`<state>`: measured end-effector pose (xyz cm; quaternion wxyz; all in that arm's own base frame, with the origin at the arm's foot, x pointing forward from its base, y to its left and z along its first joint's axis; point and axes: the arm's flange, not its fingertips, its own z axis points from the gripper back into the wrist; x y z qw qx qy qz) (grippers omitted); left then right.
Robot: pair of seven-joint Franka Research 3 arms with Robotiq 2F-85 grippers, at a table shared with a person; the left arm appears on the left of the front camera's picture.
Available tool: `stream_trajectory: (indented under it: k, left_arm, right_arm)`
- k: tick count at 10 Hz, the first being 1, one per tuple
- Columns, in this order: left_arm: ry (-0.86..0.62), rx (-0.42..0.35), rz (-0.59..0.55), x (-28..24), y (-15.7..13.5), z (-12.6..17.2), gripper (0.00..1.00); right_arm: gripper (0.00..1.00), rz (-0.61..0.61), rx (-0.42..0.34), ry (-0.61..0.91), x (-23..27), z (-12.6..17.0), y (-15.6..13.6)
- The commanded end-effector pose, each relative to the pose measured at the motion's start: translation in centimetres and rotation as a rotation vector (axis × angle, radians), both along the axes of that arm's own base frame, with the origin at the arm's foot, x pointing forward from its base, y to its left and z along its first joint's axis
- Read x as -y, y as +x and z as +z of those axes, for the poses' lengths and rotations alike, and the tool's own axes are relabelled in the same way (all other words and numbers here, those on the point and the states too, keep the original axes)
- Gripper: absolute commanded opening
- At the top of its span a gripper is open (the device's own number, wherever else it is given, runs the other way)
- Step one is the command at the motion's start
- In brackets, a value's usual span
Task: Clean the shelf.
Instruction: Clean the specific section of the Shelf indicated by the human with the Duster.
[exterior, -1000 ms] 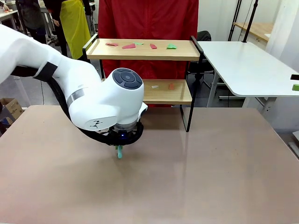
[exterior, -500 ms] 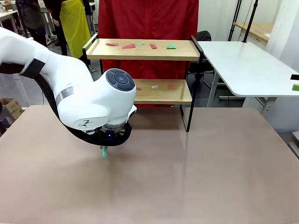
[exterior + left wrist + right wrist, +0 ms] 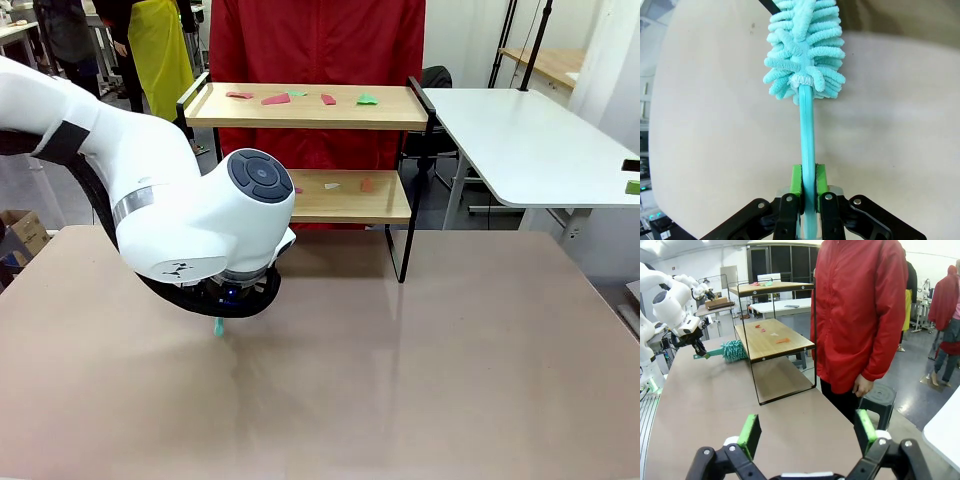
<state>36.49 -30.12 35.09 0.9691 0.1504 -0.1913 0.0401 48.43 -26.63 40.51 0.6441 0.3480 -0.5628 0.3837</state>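
Observation:
The shelf [image 3: 310,108] stands at the far edge of the brown table, and red and green paper scraps [image 3: 275,99] lie on its upper board. A few more scraps [image 3: 366,185] lie on the lower board [image 3: 350,200]. My left gripper [image 3: 808,181] is shut on the teal handle of a fluffy teal duster [image 3: 805,50]. In the front view the left arm's wrist hangs low over the table, left of the middle, with the handle's end [image 3: 218,327] below it. From the right wrist view, the duster's head [image 3: 733,350] lies beside the shelf's lower board [image 3: 772,337]. My right gripper [image 3: 807,432] is open and holds nothing.
A person in a red jacket [image 3: 320,40] stands right behind the shelf. A white table [image 3: 530,140] stands at the back right with a small green thing [image 3: 632,187] at its edge. A black stool [image 3: 880,395] stands by the person's legs.
My left arm has moved to the left over the table, carrying the duster with it. The shelf and its scraps have not moved.

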Motion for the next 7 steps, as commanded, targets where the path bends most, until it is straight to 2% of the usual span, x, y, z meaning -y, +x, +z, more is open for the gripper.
stream_trajectory:
  k: [1,2,3,4,7]
  left_arm:
    - [0.001,-0.001,0.023,-0.3,0.3,-0.2,0.13]
    - [0.000,0.000,0.000,0.0,0.0,0.0,0.13]
    - [-0.056,0.083,-0.004,-0.3,-0.8,0.9,0.13]
    - [-0.134,0.120,-0.064,-0.8,-1.4,1.6,0.13]
    - [-0.145,0.180,-0.158,-1.5,-3.2,2.9,0.13]
  right_arm:
    - [1.00,0.002,0.006,-0.003,-0.2,0.4,0.0]
    - [1.00,0.002,0.006,-0.003,-0.2,0.4,0.0]
    - [1.00,0.002,0.006,-0.003,-0.2,0.4,0.0]
    - [1.00,0.002,0.006,-0.003,-0.2,0.4,0.0]
    - [1.00,0.002,0.006,-0.003,-0.2,0.4,0.0]
